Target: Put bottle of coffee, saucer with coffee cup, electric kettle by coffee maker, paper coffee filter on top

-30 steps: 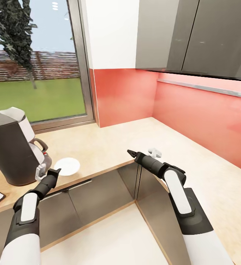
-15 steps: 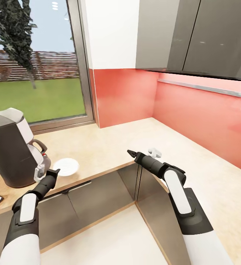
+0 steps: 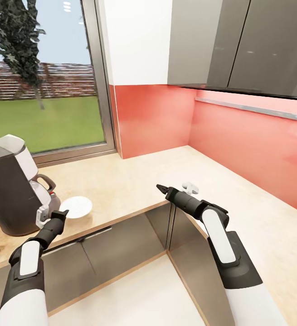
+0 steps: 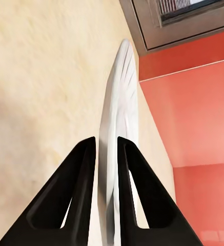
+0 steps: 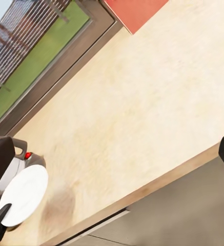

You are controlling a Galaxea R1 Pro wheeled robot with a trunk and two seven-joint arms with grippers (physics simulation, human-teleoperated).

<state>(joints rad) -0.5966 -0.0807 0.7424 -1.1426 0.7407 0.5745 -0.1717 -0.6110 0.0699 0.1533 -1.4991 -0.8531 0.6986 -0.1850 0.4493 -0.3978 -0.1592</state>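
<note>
While I hold the left gripper (image 4: 106, 146) at the countertop (image 3: 134, 181) edge, its fingers straddle the saucer (image 3: 76, 207) rim with a gap, beside the coffee maker (image 3: 7, 190). My right gripper (image 3: 161, 188) looks open, empty.

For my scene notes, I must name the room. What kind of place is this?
Most likely a home kitchen: a long wood-look countertop over glossy grey cabinets, a red backsplash, and a coffee maker with a white saucer beside it.
</note>
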